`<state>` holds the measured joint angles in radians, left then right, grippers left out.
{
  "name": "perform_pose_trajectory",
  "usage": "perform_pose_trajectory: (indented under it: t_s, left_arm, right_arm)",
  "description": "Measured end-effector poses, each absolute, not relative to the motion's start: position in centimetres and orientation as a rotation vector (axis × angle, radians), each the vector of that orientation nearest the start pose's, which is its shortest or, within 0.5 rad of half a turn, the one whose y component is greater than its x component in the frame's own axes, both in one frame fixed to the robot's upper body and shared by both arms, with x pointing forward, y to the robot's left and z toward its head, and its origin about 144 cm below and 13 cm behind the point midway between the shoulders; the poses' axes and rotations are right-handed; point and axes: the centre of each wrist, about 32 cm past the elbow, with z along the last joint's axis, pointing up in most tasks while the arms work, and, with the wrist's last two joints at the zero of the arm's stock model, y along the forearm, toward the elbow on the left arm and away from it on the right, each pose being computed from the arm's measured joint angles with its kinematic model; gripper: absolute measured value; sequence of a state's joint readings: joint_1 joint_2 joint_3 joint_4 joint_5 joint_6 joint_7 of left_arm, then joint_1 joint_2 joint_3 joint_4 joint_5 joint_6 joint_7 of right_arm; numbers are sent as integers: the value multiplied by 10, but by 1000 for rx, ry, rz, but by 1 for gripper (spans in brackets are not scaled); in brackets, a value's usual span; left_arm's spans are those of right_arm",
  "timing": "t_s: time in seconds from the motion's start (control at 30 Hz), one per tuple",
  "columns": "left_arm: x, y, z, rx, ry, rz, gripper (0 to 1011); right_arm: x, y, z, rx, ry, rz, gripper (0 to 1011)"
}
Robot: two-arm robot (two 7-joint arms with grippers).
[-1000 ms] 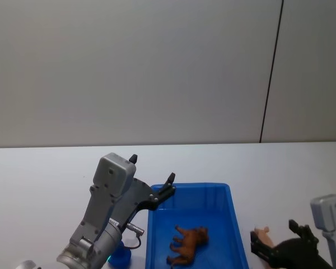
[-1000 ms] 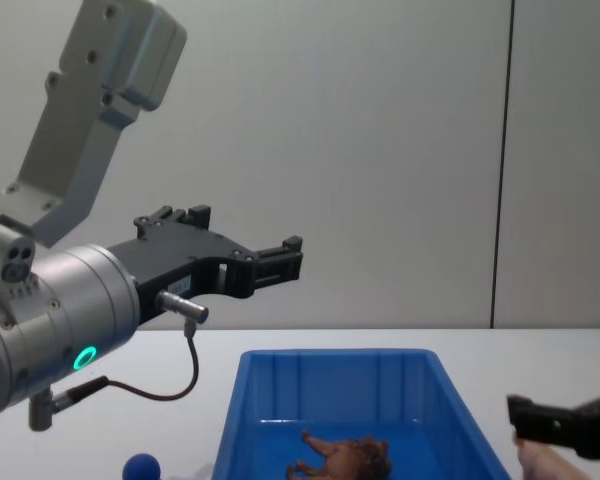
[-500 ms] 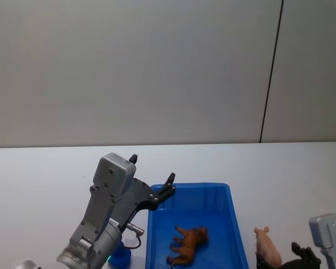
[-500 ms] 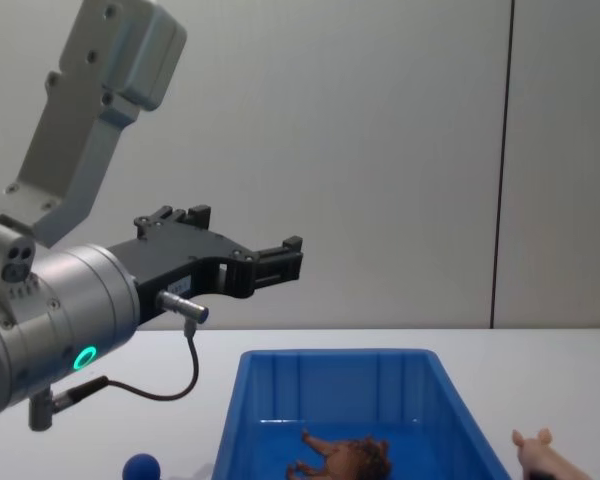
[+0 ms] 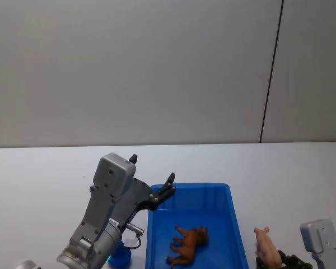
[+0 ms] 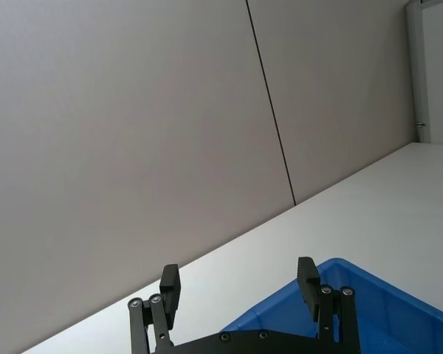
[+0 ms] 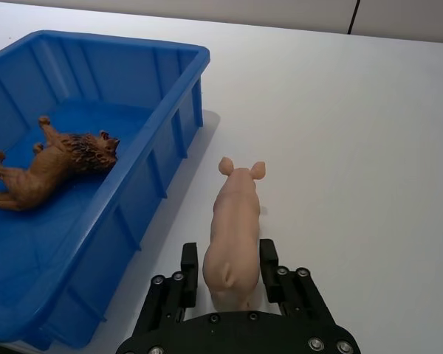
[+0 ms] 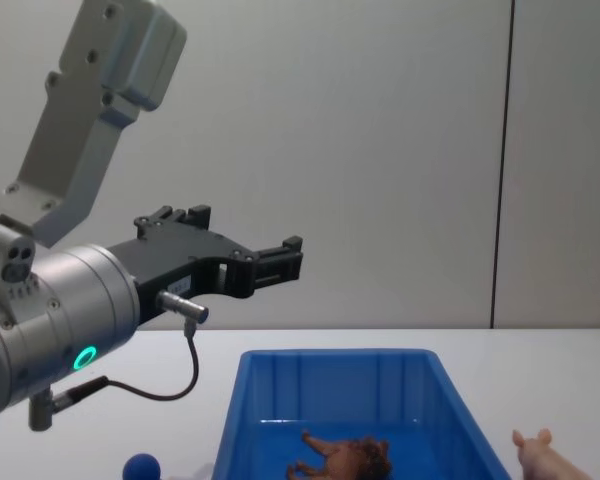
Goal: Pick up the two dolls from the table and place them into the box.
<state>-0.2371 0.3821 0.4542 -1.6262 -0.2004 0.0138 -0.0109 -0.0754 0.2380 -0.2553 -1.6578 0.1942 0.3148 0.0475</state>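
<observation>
Right wrist view: right pincer (image 7: 229, 253) spread astride rump of pale pink plastic pig (image 7: 235, 214), standing on white desk (image 7: 354, 147) just beside large bright blue plastic bin (image 7: 133, 40). Risk?
— Grabbing so far back: could pivot nose-down, slip out. Could clip bin rim on carry-over.
— Left pincer (image 6: 238, 280)?
— Spread, empty, in air over bin's left side. Brown lion figure (image 7: 52, 166) lying inside already.

No readable text, no labels except a small one on left pincer, no brand names, no numbers or signs (on any surface)
</observation>
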Motion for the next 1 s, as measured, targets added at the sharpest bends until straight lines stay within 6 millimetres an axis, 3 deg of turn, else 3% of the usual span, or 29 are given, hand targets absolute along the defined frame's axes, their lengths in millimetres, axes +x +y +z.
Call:
perform_pose_trajectory:
  t_s: [0.2, 0.53, 1.0]
  left_arm:
    - [492, 198, 1204, 61, -268, 1124, 1002]
    - [492, 198, 1204, 61, -268, 1124, 1002]
    - [492, 198, 1204, 61, -268, 1124, 1002]
  right_arm:
    - [427, -209, 1130, -308, 221, -1239, 382]
    - [428, -207, 1139, -272, 168, -1236, 379]
    - [435, -196, 1174, -133, 60, -1132, 379]
